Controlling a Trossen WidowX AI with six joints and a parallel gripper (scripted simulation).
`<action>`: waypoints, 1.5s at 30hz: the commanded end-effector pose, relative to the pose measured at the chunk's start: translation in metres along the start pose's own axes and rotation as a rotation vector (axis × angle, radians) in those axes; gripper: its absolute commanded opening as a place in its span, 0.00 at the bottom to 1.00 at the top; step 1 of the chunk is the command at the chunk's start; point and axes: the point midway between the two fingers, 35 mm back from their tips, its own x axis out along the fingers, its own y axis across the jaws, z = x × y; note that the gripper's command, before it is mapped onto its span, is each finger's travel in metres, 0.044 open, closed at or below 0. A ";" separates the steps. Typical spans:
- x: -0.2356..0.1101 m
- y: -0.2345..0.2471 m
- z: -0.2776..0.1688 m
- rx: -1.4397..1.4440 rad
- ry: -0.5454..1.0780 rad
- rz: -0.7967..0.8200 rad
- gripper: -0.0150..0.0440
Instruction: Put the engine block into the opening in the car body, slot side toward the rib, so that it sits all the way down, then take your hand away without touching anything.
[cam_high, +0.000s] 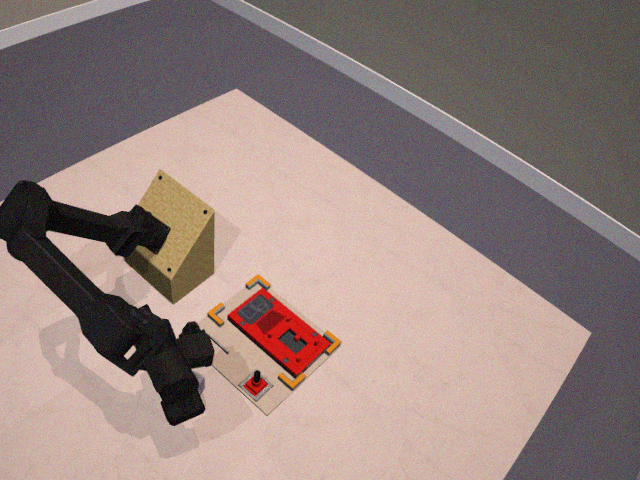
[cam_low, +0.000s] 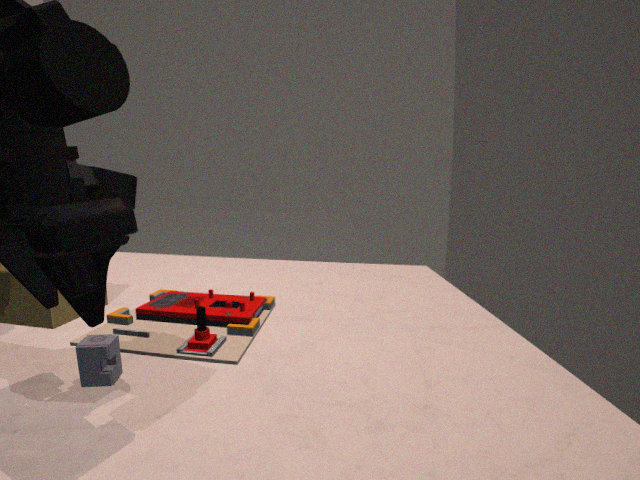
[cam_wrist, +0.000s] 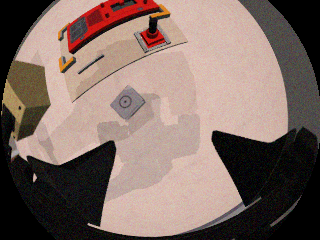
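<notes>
The engine block (cam_low: 98, 360) (cam_wrist: 127, 103) is a small grey cube with a side slot. It stands on the table just off the near left corner of the beige board (cam_high: 242, 361) (cam_low: 155, 343). In the top view my arm hides it. The red car body (cam_high: 279, 322) (cam_low: 201, 304) (cam_wrist: 107, 16) lies flat on the board, with its dark opening (cam_high: 292, 341) (cam_low: 222, 303) showing. My gripper (cam_low: 67, 310) (cam_wrist: 164, 142) is open and empty. It hangs above the block, which lies a little ahead of the fingers in the wrist view.
A tan wedge block (cam_high: 175, 242) (cam_low: 25, 310) (cam_wrist: 27, 94) carries the arm's mount, left of the board. A red base with a black post (cam_high: 254, 383) (cam_low: 201, 335) (cam_wrist: 152, 35) stands at the board's near corner. Orange corner brackets (cam_high: 257, 281) frame the car body. A thin dark pin (cam_high: 219, 345) (cam_low: 130, 333) lies on the board.
</notes>
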 end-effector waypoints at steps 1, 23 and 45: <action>0.000 0.009 0.011 -0.141 0.027 0.028 1.00; -0.012 0.036 0.044 -0.694 0.137 0.096 1.00; 0.046 0.038 0.035 -0.694 0.137 0.099 1.00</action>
